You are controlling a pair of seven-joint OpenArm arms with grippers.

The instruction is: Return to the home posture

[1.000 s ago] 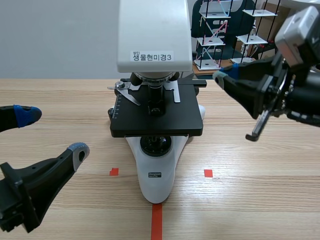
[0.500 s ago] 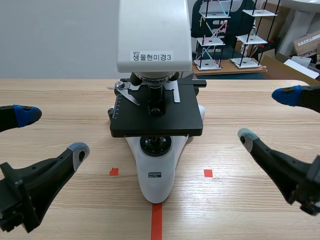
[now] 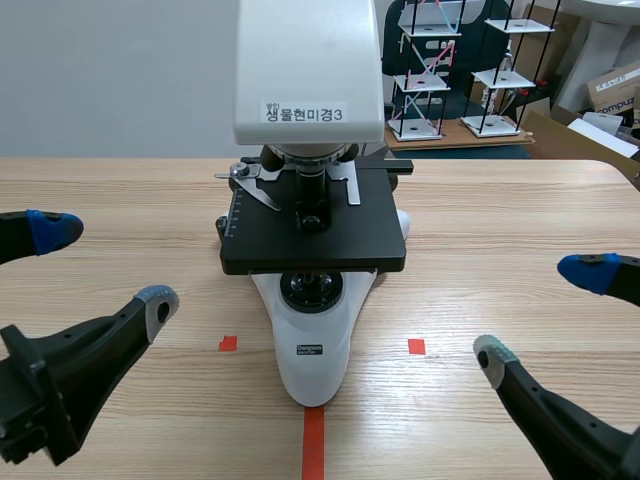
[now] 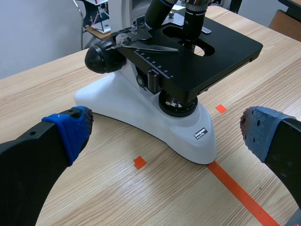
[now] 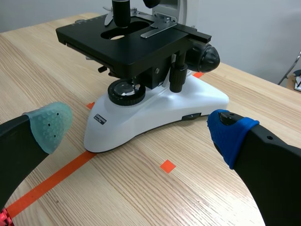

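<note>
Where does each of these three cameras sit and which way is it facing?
Scene view: between the arms, facing across the table at the microscope; left gripper and right gripper show low at the sides, open.
Left wrist view: on the left arm, looking forward and down at the microscope from its left; its own two fingers show, apart.
Right wrist view: on the right arm, likewise from the microscope's right; its own fingers show, apart.
Shared: all three show the microscope and the orange-red tape line.
</note>
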